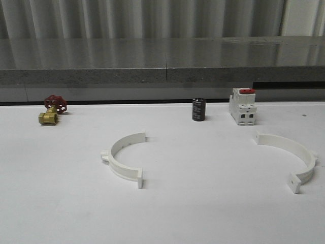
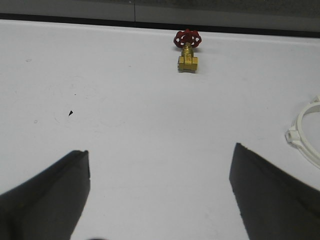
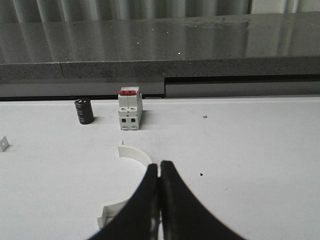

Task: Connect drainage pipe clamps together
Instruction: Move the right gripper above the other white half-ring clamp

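Note:
Two white drainage pipe clamps lie apart on the white table. The left clamp opens to the right, and the right clamp opens to the left. My left gripper is open over bare table, with the left clamp's edge off to one side. My right gripper is shut with nothing in it. Its fingers hide the middle of the right clamp, which lies on the table beyond them.
A brass valve with a red handwheel sits at the back left. A black cylinder and a white red-topped switch block stand at the back centre-right. A grey stone ledge runs behind the table.

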Available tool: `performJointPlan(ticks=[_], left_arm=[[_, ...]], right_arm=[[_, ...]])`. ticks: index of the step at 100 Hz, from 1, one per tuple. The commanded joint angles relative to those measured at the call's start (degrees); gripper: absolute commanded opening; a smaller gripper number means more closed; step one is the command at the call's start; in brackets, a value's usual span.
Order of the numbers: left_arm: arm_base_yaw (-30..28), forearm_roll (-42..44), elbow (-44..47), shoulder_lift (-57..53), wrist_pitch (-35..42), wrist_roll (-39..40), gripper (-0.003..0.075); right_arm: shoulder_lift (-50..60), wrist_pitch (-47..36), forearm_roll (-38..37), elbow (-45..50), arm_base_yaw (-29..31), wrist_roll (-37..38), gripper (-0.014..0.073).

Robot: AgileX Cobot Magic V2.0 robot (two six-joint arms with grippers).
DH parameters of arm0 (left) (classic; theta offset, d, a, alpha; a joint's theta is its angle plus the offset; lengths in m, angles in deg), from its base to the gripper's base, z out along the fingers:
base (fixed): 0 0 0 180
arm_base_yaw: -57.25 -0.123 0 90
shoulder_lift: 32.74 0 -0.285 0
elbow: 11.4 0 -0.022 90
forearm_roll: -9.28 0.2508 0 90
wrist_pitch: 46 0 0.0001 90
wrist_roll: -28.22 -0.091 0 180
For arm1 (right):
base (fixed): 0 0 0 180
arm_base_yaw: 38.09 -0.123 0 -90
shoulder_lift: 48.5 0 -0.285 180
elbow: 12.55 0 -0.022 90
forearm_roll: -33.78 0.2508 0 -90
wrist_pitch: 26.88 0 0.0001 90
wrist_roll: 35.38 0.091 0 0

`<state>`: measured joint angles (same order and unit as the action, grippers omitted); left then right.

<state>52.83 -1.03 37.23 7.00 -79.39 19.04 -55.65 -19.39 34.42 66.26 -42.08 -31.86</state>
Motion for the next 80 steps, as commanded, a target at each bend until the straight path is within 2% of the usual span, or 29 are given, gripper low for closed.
performJointPlan(ticks=[1, 11, 12, 13, 18, 27, 43, 57, 66, 80], left_arm=[[0.18, -1.18, 0.12, -3.03, 2.43, -0.14, 0.0473], [0.18, -1.18, 1.55, -6.33, 1.53, -0.14, 0.0316], [0.18, -1.18, 1.56, -6.71, 1.53, -0.14, 0.0276], [0.18, -1.18, 1.67, -6.71, 1.53, -0.14, 0.0276], [0.18, -1.18, 1.66, -7.91, 1.64, -0.14, 0.0176], [0.18, -1.18, 1.66, -8.83, 1.64, -0.14, -0.0025], [0.18, -1.18, 1.66, -8.81, 1.64, -0.14, -0.0021], [0.18, -1.18, 1.66, -8.81, 1.64, -0.14, -0.0021], [0.18, -1.18, 1.66, -8.81, 1.64, -0.14, -0.0021], [0.18, -1.18, 1.66, -8.81, 1.64, -0.14, -0.0021]], right_arm=[[1.04, -5.33, -0.16, -0.98, 0.41, -0.66, -0.0068], [1.04, -5.77, -0.16, -0.98, 0.41, -0.66, -0.0068], [1.04, -5.77, -0.16, -0.98, 0.41, -0.66, -0.0068], [1.04, -5.77, -0.16, -0.98, 0.41, -0.66, -0.0068], [1.04, -5.77, -0.16, -0.98, 0.41, -0.66, -0.0068], [1.04, -5.77, -0.16, -1.04, 0.41, -0.66, -0.0068], [0.91, -3.97, -0.11, -4.08, 0.41, -0.61, -0.0068], [-2.61, 2.65, -0.05, -11.55, 0.41, -0.61, -0.0068], [-8.68, 8.25, -0.64, -18.25, 0.41, -0.61, -0.0068], [-19.85, 12.06, -0.64, -27.63, 0.41, -0.61, -0.0068]])
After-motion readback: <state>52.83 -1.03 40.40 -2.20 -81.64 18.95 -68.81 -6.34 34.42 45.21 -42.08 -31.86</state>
